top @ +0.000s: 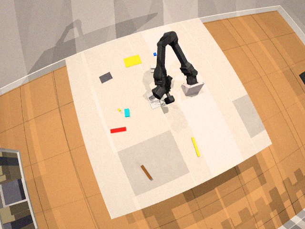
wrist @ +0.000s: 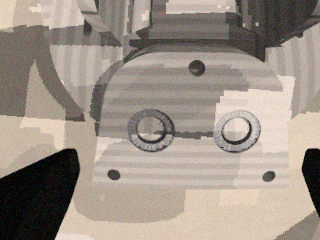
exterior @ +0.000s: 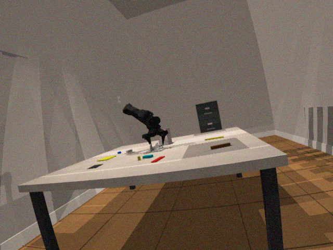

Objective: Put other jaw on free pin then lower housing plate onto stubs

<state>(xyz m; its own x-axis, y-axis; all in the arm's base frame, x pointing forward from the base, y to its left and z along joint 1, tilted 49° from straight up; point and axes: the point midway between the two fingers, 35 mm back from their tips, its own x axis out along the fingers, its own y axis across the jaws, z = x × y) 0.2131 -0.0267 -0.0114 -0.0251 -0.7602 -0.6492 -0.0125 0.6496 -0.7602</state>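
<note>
The pale housing plate (wrist: 195,107) looks level in the wrist view, with two ringed holes and three small dark holes. A pale round shows inside each ring. Pale parts continue beyond its far edge; the jaws, pins and gear teeth cannot be made out clearly. The light assembly (top: 153,106) lies under the arm in the top view, partly hidden. My gripper (wrist: 191,160) (exterior: 156,147) is open and empty. Its black fingers stand wide, one off each side of the plate, with gaps between them and its edges.
A light grey part (top: 152,69) (exterior: 129,151) and blue cube (top: 154,54) lie behind the assembly. A cyan block (top: 127,112), small yellow piece (top: 119,109) and red bar (top: 118,130) lie to its left in the top view. The arm's grey mount (top: 193,89) stands right.
</note>
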